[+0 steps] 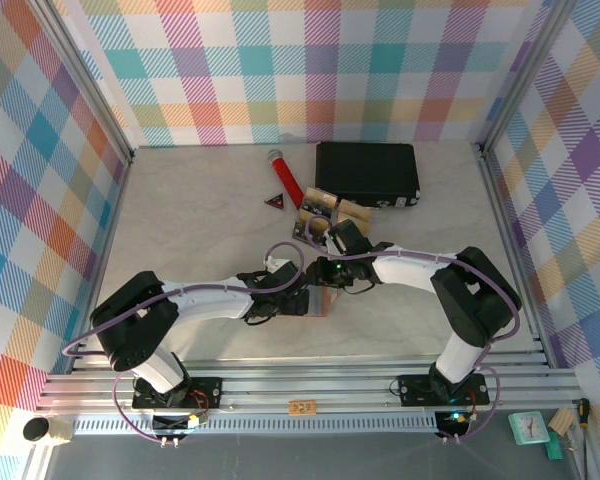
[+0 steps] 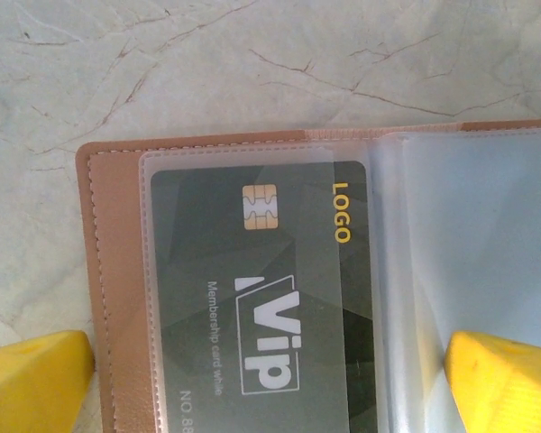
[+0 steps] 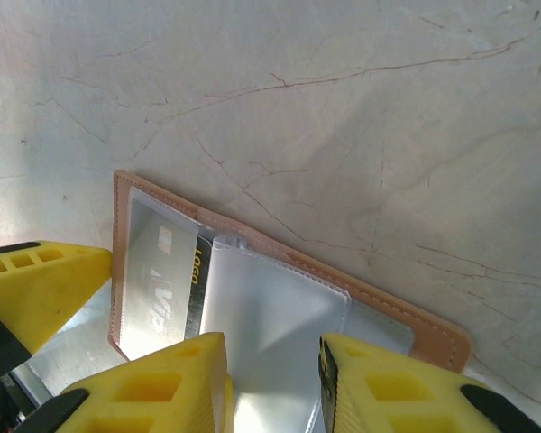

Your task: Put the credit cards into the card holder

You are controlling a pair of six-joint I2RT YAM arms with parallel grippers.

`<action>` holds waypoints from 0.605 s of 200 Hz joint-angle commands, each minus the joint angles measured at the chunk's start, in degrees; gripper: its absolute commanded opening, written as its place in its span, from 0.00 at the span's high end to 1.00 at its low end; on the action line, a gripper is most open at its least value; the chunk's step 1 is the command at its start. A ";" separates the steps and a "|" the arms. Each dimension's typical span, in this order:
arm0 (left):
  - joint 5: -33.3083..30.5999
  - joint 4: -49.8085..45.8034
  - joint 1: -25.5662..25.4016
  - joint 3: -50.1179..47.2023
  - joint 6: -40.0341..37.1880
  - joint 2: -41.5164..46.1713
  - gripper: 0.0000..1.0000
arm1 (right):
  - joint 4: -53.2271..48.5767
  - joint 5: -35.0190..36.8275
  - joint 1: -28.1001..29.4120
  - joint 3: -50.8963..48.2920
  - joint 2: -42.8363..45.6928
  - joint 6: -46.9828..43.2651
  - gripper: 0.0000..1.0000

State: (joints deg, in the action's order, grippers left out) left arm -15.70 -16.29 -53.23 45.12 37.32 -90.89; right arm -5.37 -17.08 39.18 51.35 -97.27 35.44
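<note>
Our yellow-fingered left gripper (image 2: 270, 383) hangs wide apart over the flat reddish-brown leather card holder (image 2: 117, 271), whose clear pocket (image 2: 167, 194) holds a dark grey VIP credit card (image 2: 261, 298); our right gripper (image 3: 270, 370), narrowly apart, should, we judge, spread the empty pocket (image 3: 270, 307) beside it

Reddish-brown card holder (image 2: 117, 298), dark-grey card (image 2: 207, 234)

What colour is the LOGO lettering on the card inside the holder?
Yellow lettering on a dark grey card; clearest in left wrist view.
</note>
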 commanded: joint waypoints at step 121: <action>-3.74 -5.83 -0.47 1.62 -1.88 6.22 0.00 | 0.87 -1.13 0.28 -1.43 -1.65 1.30 0.69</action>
State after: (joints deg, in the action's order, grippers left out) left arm -16.99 -18.50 -53.23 44.84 37.01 -87.13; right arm -3.97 -17.65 39.18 50.30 -99.70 36.67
